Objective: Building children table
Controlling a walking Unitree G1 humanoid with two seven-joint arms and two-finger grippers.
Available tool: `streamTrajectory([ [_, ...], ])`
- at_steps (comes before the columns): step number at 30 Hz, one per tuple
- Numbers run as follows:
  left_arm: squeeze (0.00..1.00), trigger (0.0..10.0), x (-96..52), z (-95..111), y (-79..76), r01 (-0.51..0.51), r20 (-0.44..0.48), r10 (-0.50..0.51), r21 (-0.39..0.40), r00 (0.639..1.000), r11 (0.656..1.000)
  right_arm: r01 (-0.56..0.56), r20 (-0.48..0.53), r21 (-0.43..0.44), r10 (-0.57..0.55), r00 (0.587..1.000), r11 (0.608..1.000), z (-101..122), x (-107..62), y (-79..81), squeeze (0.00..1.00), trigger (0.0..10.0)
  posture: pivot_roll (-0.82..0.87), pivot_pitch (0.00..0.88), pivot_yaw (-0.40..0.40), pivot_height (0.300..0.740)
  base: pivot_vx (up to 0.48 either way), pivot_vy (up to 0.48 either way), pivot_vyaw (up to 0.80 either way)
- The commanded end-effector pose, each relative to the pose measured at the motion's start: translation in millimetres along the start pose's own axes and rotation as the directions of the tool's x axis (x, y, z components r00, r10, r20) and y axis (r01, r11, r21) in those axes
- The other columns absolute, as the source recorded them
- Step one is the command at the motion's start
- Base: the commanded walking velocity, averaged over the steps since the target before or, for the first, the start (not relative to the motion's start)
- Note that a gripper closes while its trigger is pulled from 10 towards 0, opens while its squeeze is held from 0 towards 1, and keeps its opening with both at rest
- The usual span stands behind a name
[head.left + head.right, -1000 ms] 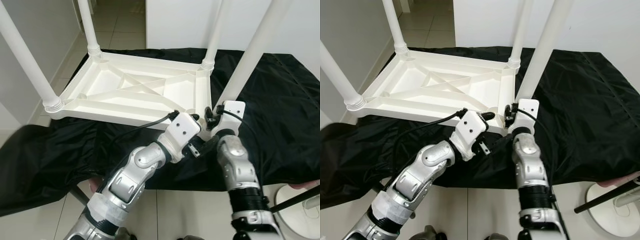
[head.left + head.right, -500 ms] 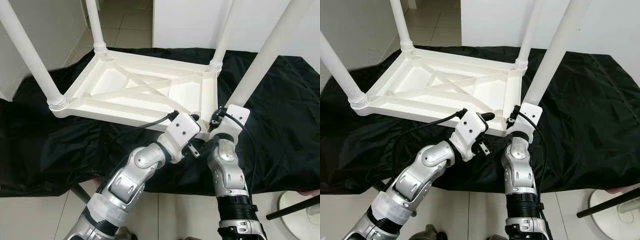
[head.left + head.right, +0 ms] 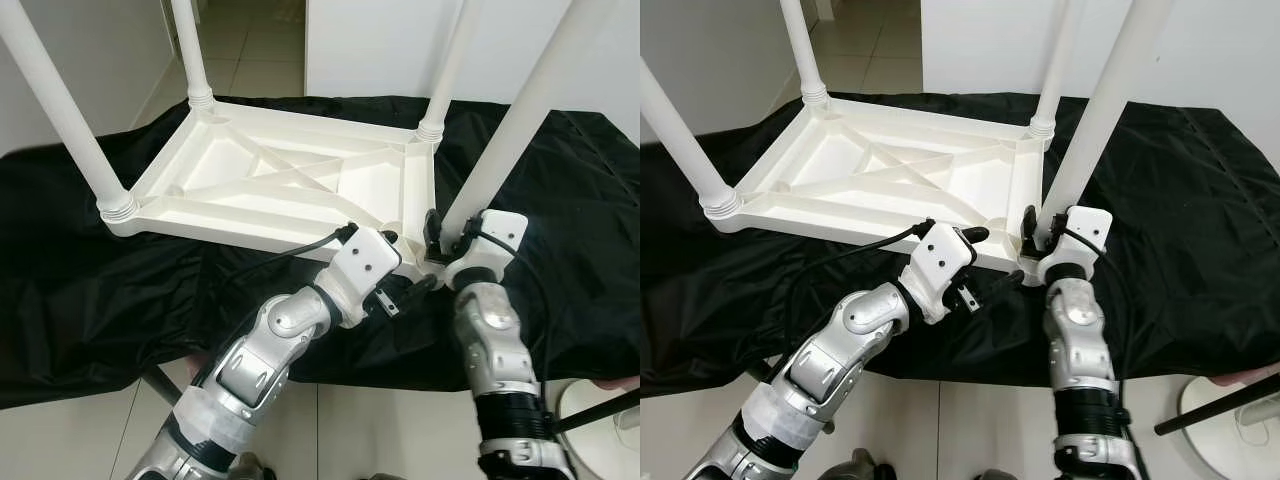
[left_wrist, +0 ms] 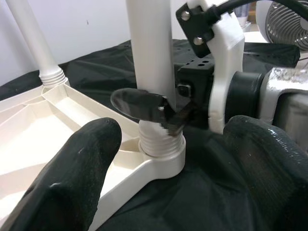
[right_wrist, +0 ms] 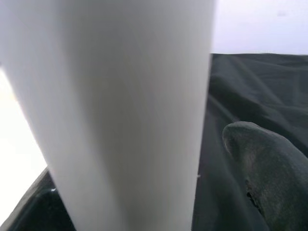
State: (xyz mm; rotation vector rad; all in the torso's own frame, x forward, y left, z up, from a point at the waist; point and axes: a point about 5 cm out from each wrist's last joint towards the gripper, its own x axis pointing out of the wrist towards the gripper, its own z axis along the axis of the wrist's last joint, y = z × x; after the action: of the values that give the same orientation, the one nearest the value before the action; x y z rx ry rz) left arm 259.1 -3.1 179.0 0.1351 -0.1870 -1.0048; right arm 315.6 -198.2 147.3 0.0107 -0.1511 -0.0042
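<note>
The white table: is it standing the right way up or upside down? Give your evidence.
Upside down. The table rests top-down on the black cloth, its ribbed underside facing up and its legs pointing upward.

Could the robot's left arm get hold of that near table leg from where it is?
Probably yes. The left gripper is open, aimed at the leg's base, but the right gripper is already open around that leg, leaving little room.

Head eyes look down; both wrist views closely share the table leg (image 4: 150, 62).
</note>
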Motion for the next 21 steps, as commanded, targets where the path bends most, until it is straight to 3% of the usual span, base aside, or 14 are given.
streamTrajectory([
  [1, 0.00, 10.0, -0.2, 1, -2.6, 0.047, -0.009, -0.047, 0.008, 0.999, 0.999, -0.036, -0.019, 0.006, 0.037, 0.999, 0.999, -5, -1.1, -2.4, 0.00, 10.0, -0.03, 0.000, 0.026, 0.740, 0.000, 0.000, 0.00],
  [2, 0.00, 10.0, -0.3, 1, -2.4, 0.045, -0.012, -0.045, 0.009, 0.999, 0.999, -0.111, -0.023, -0.019, 0.111, 0.994, 0.994, -6, -0.4, -4.3, 0.00, 10.0, -0.03, 0.000, 0.031, 0.740, 0.000, 0.000, 0.00],
  [9, 0.00, 10.0, -0.2, 1, -1.7, 0.042, -0.023, -0.042, 0.003, 0.999, 0.999, -0.265, -0.049, -0.054, 0.263, 0.964, 0.963, -8, 1.7, -8.3, 0.00, 10.0, -0.03, 0.000, 0.037, 0.740, 0.000, 0.000, 0.00],
  [10, 0.00, 10.0, 0.5, 0, -1.1, 0.037, -0.041, -0.038, -0.013, 0.998, 0.999, -0.405, -0.077, -0.079, 0.399, 0.914, 0.911, -9, 3.5, -6.5, 0.00, 10.0, -0.03, 0.000, 0.041, 0.740, 0.000, 0.000, 0.00],
  [11, 0.00, 10.0, 0.9, -1, -0.8, 0.037, -0.050, -0.038, -0.021, 0.998, 0.999, -0.446, -0.089, -0.088, 0.439, 0.894, 0.891, -9, 4.8, -6.0, 0.00, 10.0, -0.03, 0.000, 0.045, 0.740, 0.000, 0.000, 0.00],
  [21, 0.00, 10.0, 0.4, -12, -4.9, 0.072, -0.137, -0.082, -0.079, 0.987, 0.994, -0.518, -0.125, -0.157, 0.504, 0.855, 0.841, -3, 22.1, -11.5, 0.00, 10.0, -0.03, 0.000, 0.042, 0.740, 0.000, 0.000, 0.00],
])
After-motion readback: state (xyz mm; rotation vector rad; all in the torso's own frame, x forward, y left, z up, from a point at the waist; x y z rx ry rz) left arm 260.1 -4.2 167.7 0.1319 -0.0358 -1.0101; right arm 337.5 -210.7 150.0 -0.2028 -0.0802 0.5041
